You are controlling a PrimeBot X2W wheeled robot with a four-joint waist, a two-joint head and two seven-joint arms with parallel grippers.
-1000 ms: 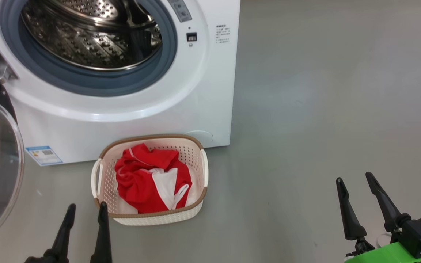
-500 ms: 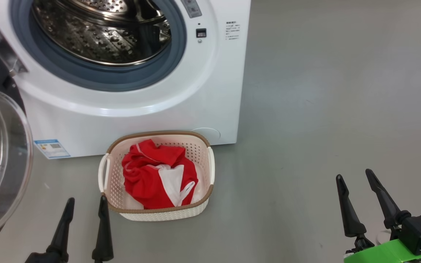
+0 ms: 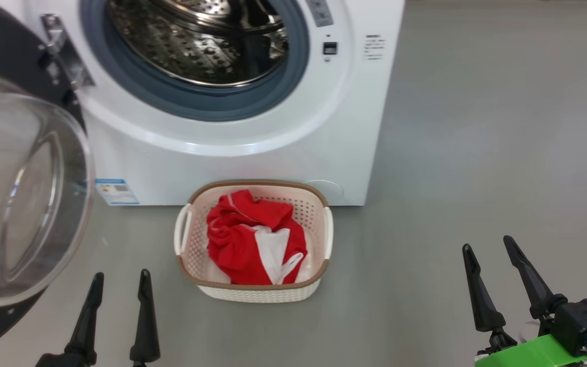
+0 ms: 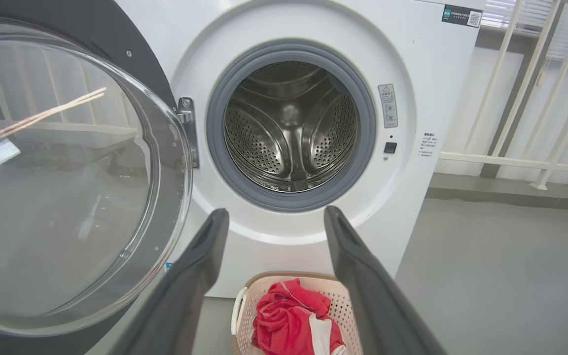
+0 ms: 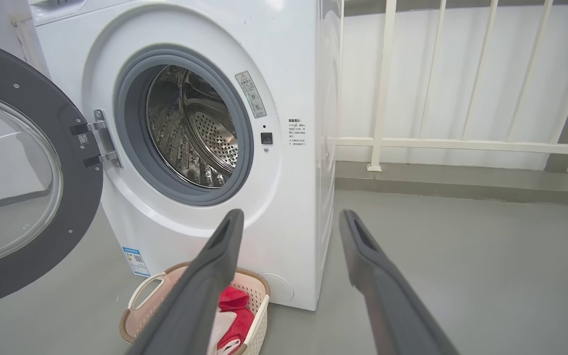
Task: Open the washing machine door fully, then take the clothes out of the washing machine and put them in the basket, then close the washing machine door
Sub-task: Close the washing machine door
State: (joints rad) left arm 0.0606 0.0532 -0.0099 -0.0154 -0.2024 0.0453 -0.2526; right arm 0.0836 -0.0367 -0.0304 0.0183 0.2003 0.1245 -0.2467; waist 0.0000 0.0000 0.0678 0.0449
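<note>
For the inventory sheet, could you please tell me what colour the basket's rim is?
Brown; the basket rim shows best in the head view.

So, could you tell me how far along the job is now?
Done: the washing machine door stands open, the drum looks empty, and the clothes lie in the basket. In hand: nothing; the left fingers and right fingers are spread, empty. Left: closing the door.
</note>
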